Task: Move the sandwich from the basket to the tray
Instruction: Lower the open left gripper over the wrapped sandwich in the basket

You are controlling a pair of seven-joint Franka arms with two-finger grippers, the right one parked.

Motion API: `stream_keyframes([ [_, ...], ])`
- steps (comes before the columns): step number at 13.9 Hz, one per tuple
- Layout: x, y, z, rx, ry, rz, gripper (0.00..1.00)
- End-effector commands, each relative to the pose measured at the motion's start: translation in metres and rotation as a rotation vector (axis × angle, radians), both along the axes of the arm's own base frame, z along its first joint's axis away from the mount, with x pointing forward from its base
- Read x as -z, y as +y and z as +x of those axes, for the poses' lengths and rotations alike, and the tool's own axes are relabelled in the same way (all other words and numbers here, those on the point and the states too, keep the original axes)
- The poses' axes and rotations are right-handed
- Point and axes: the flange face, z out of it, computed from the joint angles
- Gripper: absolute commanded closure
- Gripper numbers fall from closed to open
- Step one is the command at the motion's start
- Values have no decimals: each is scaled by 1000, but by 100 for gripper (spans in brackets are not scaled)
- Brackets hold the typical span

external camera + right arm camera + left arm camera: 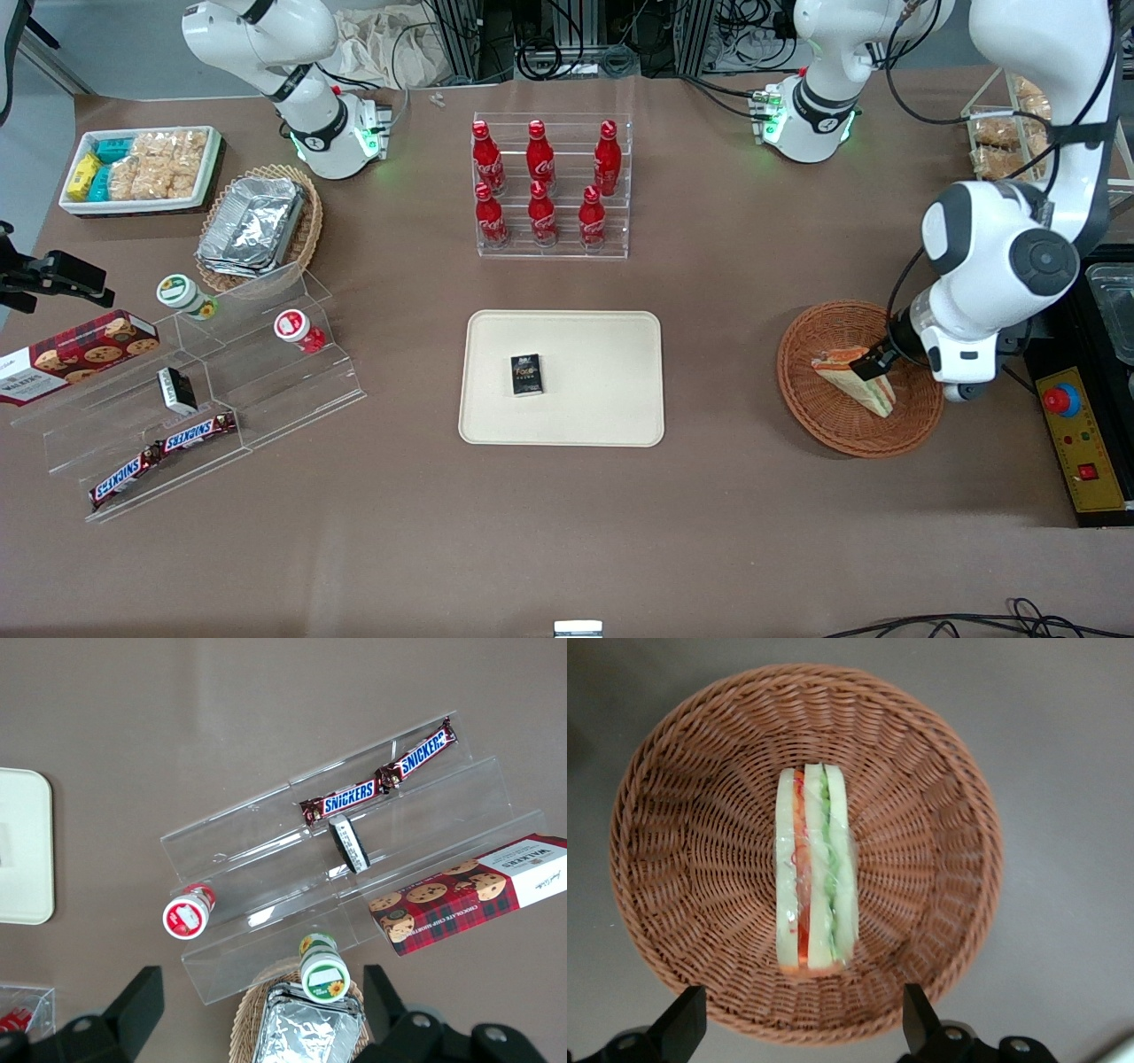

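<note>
Sandwich (816,870) lies on edge in the middle of the basket (673,842), its wrapped layers of bread and orange, red and green filling facing up at the wrist camera, directly below the pincer (804,1028). The pincer hovers above it with its fingers (682,1020) spread wide and gripping nothing; the wedge runs lengthwise between them.

Several things could go wrong from here, as I judge it. The clear wrap looks slick and the bread soft, so a shallow pinch may slide off, while a hard one may crush the layers. The wedge is thin and stands on a curved woven floor, so a fingertip landing on its upper edge instead of beside it could tip it flat. A descent too close to the basket's sloped wall could catch a finger on the weave and drag the light basket across the worktop (709,514).

The tray (602,416) sits well away from the pincer, toward the parked arm's end of the worktop, and a small dark packet (526,374) already lies on it. A careless drop could land the sandwich on that packet; the bare part of the tray nearer the pincer looks safer.

In the front view the working arm's wrist covers the edge of the basket and the pincer itself is mostly lost against the arm, with only a dark piece showing over the sandwich. In the wrist view only the fingers' ends show, so the height above the wedge is hard to judge. The print on the dark packet cannot be read.
</note>
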Motion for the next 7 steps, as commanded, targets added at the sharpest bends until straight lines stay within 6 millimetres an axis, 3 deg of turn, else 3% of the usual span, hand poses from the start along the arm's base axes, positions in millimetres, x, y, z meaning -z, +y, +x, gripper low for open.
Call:
stream_keyframes([
  [1,29,0,2,-60,6,44,0],
  [7,65,-1,3,-92,26,44,0],
])
